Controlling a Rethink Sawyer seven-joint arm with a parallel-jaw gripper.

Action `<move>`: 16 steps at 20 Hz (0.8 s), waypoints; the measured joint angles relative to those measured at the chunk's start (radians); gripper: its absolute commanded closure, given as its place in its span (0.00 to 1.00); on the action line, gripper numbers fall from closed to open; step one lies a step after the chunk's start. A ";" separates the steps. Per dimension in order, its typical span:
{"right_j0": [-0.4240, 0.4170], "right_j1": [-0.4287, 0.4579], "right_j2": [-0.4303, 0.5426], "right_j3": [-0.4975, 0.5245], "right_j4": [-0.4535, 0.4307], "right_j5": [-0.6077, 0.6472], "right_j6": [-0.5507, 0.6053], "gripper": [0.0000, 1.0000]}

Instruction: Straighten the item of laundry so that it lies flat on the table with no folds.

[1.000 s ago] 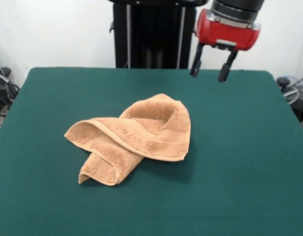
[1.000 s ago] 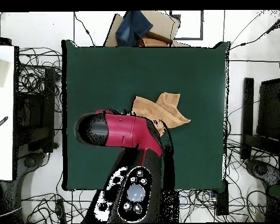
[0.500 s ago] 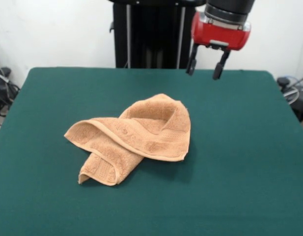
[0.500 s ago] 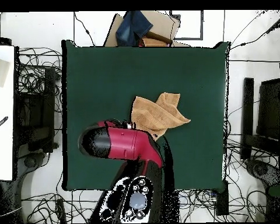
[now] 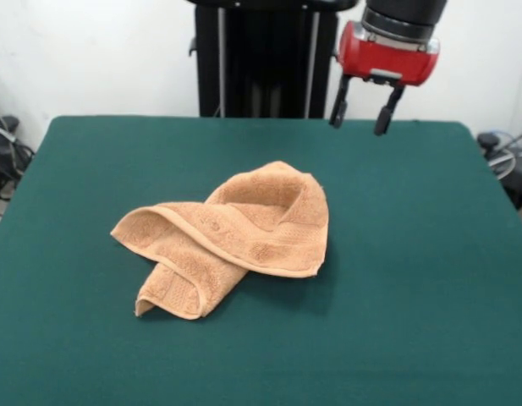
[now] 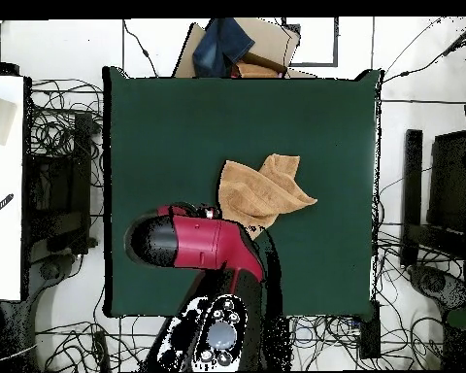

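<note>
Shifted slightly sideways since the earlier frame: tool (image 5: 361,107), fingers spread and grasping nothing, held high above the far part of the desk (image 5: 430,254), well apart from the terry towel (image 5: 231,238). Towel unmoved at mid-desk, crumpled, one band folded diagonally across the rest. Raised, released stance presumably chosen for a clear descent onto a fold edge.

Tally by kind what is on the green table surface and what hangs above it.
Crumpled light orange-tan terry towel on the dark green felt-covered table: 1
Red and black robot gripper, open, above the table: 1
Total: 2
</note>
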 measured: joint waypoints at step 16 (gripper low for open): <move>-0.025 0.079 0.001 -0.075 0.004 0.018 0.000 0.00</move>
